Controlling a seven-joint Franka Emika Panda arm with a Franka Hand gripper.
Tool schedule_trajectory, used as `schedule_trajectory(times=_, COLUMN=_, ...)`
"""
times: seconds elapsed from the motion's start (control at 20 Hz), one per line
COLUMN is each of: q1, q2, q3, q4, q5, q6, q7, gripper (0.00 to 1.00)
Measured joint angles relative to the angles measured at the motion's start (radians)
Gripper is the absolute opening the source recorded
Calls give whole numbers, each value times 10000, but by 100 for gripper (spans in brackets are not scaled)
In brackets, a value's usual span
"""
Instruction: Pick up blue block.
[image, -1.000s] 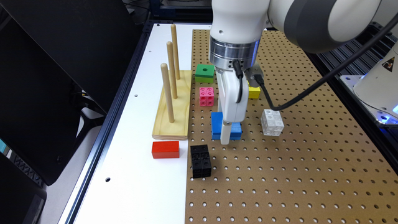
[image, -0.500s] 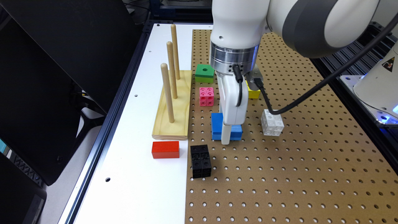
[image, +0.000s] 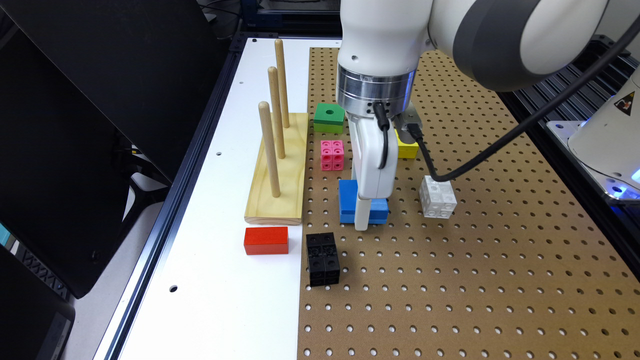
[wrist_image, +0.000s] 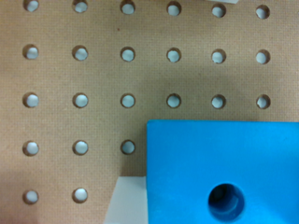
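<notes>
On the brown pegboard (image: 475, 260), the blue block (image: 348, 200) lies flat, just off the near end of the wooden peg stand (image: 279, 172), on the exterior view's right of it. Gripper (image: 362, 220) is down at the block; one white finger stands against the block's near face, tip at board level. Wrist view: blue block (wrist_image: 219, 168) with its round centre hole, and a pale finger (wrist_image: 126, 200) touching one side of it. The opposite finger is not visible, so whether the jaws are spread or pinching the block: cannot tell.

Placed relative to the peg stand:
- red block (image: 266, 240) just past its near end, on the white table (image: 225, 300)
- black block (image: 323, 258) near the red one, on the pegboard
- pink block (image: 332, 154) beside the stand's middle
- green block (image: 329, 117) beside its far end
- yellow block (image: 406, 148) farther to the exterior view's right, partly behind the arm
- clear block (image: 437, 197) to the exterior view's right of the blue block, apart from it
</notes>
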Motion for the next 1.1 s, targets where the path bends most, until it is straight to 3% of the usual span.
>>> schedule_trajectory(times=0.15, q1=2, q2=-311, q3=2, q4=-3, q5=0, q6=-191, q7=0, gripper=0)
schedule_trajectory(times=0.35, q1=3, q2=-1058, q3=31, q4=-48, q5=2, q6=-904, q7=2, gripper=0)
schedule_trajectory(times=0.65, q1=3, q2=-1316, q3=55, q4=-109, q5=3, q6=-1039, q7=3, gripper=0)
schedule_trajectory(times=0.9, q1=4, q2=-2287, q3=129, q4=-124, q5=60, q6=-1937, q7=27, gripper=0)
schedule_trajectory(times=1.1, q1=3, q2=-2428, q3=163, q4=-175, q5=60, q6=-2052, q7=47, gripper=0)
